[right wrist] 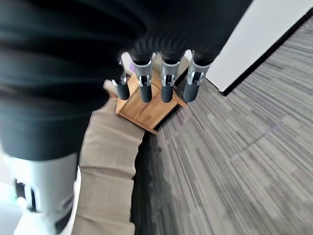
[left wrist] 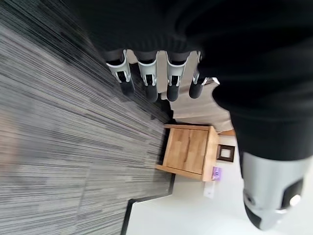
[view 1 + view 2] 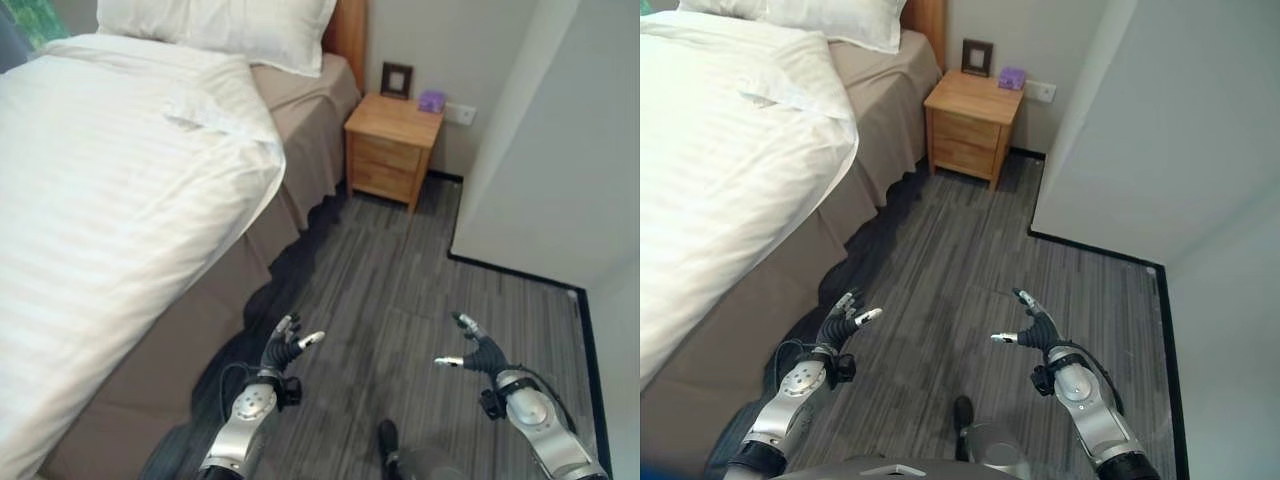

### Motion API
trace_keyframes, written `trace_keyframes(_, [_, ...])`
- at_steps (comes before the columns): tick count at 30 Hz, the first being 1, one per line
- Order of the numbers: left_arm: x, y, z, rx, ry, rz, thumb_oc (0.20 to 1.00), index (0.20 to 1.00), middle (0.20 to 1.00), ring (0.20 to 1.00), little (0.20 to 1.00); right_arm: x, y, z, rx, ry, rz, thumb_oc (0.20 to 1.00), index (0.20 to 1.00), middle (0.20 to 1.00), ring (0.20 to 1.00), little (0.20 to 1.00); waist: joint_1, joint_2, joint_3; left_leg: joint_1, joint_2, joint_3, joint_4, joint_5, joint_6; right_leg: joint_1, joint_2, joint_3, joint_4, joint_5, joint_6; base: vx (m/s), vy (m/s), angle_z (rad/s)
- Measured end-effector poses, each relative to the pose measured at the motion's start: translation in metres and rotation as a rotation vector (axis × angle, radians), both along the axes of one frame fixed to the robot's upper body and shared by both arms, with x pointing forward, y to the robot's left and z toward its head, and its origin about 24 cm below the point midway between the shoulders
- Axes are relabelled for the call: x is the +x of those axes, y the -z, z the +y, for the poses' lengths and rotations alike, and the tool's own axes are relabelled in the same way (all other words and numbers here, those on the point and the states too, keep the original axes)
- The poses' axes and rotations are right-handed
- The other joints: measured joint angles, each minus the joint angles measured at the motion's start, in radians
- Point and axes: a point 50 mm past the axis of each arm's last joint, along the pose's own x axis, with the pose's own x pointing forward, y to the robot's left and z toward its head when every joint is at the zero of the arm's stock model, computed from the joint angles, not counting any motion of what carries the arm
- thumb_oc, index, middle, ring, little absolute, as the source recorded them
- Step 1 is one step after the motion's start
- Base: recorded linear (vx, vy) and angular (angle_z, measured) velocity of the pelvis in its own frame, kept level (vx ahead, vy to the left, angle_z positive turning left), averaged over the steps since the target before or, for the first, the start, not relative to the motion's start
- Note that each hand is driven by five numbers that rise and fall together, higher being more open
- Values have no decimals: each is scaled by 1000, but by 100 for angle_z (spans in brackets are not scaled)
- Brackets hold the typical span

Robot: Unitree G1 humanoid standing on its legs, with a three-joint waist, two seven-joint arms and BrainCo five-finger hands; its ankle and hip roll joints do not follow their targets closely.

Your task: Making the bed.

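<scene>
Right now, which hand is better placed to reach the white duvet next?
Probably the left hand: it hangs open over the floor beside the bed, nearer the white duvet. The right hand, also open, is farther out toward the wall.

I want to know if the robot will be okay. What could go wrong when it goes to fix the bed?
The white duvet hangs unevenly, with a corner folded back near the pillow; both hands, left and right, are empty above the floor, so a careless pull might skew it more. The nightstand stands close and could get bumped.
</scene>
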Motion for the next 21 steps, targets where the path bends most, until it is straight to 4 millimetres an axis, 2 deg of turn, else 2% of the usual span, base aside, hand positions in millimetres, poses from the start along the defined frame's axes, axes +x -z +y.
trace_keyframes(1, [2,-2,-1,-6,1,-12,1000,1000,1000,1000,1000,-1,0,-2,-1,1,0,1000,1000,1000,1000,1000,8,-10,6,-68,-12,-1,134,13,-19,-2,-12,-6,-2,-5,-9,66,-173,38])
trace_keyframes(2, [7,-9,-6,-18,11,-47,1000,1000,1000,1000,1000,-1,-3,-9,0,15,-7,1000,1000,1000,1000,1000,20,-11,36,-206,-17,2,364,72,-39,4,-27,-20,-7,-3,-39,169,-101,23])
trace_keyframes(3, [7,-11,-7,-22,16,-56,1000,1000,1000,1000,1000,-1,-4,-11,6,22,-6,1000,1000,1000,1000,1000,22,-9,40,-248,-15,5,435,87,-31,1,-31,-24,-17,12,-44,158,-32,18])
trace_keyframes(4, [7,-11,-7,-23,14,-56,1000,1000,1000,1000,1000,0,-3,-9,24,25,-6,1000,1000,1000,1000,1000,27,-5,43,-265,12,51,383,68,-37,15,-36,-31,-43,1,-35,189,51,41])
trace_keyframes(5, [9,-13,-8,-24,16,-63,1000,1000,1000,1000,1000,-1,-3,-8,46,37,-5,1000,1000,1000,1000,1000,7,-3,43,-262,47,143,262,58,-30,38,-34,-64,-82,5,-29,195,119,61])
trace_keyframes(6, [15,-17,-11,-32,22,-82,1000,1000,1000,1000,1000,1,-5,-9,46,39,-13,1000,1000,1000,1000,1000,-3,11,50,-219,51,208,38,74,-17,52,-29,-79,-97,24,-29,191,117,51])
trace_keyframes(7, [14,-17,-12,-35,19,-81,1000,1000,1000,1000,1000,3,-5,-9,46,39,-18,1000,1000,1000,1000,1000,0,17,52,-181,51,224,-114,85,-4,65,-19,-86,-118,29,-20,123,78,25])
trace_keyframes(8, [13,-16,-11,-36,17,-78,1000,1000,1000,1000,1000,4,-8,-9,49,43,-31,1000,1000,1000,1000,1000,-6,44,47,-137,47,227,-245,97,12,88,-7,-98,-134,32,-16,54,66,7])
trace_keyframes(9, [12,-15,-13,-40,16,-72,1000,1000,1000,1000,1000,3,-8,-12,47,52,-35,1000,1000,1000,1000,1000,-14,48,48,-121,52,216,-304,104,21,95,5,-103,-135,26,-15,81,105,6])
trace_keyframes(11, [12,-15,-14,-41,20,-72,1000,1000,1000,1000,1000,-1,-9,-14,58,75,-37,1000,1000,1000,1000,1000,-52,66,41,-104,34,217,-298,119,41,106,0,-137,-141,15,-13,121,117,33])
trace_keyframes(14, [13,-16,-16,-49,22,-77,1000,1000,1000,1000,1000,-9,-5,-16,65,81,-16,1000,1000,1000,1000,1000,-72,66,39,-92,32,261,-304,137,33,114,-19,-137,-135,12,-1,97,72,13])
trace_keyframes(15, [8,-15,-14,-51,19,-70,1000,1000,1000,1000,1000,-12,-3,-17,63,82,-3,1000,1000,1000,1000,1000,-78,81,31,-87,31,271,-304,206,29,119,-21,-125,-135,11,15,60,52,-29])
trace_keyframes(16, [6,-12,-13,-50,17,-59,1000,1000,1000,1000,1000,-13,-2,-17,66,83,2,1000,1000,1000,1000,1000,-78,82,30,-76,23,276,-304,240,40,128,-30,-113,-136,7,29,43,58,-20])
trace_keyframes(17, [3,-11,-13,-51,17,-52,1000,1000,1000,1000,1000,-18,-1,-16,72,85,8,1000,1000,1000,1000,1000,-82,74,21,-72,-4,276,-304,229,51,134,-57,-110,-135,3,46,20,59,-5])
trace_keyframes(21, [3,-14,-10,-47,18,-65,1000,1000,1000,1000,1000,-19,-2,-11,95,81,3,1000,1000,1000,1000,1000,-78,69,16,-72,-57,269,-298,218,68,143,-112,-125,-135,9,73,-6,70,16])
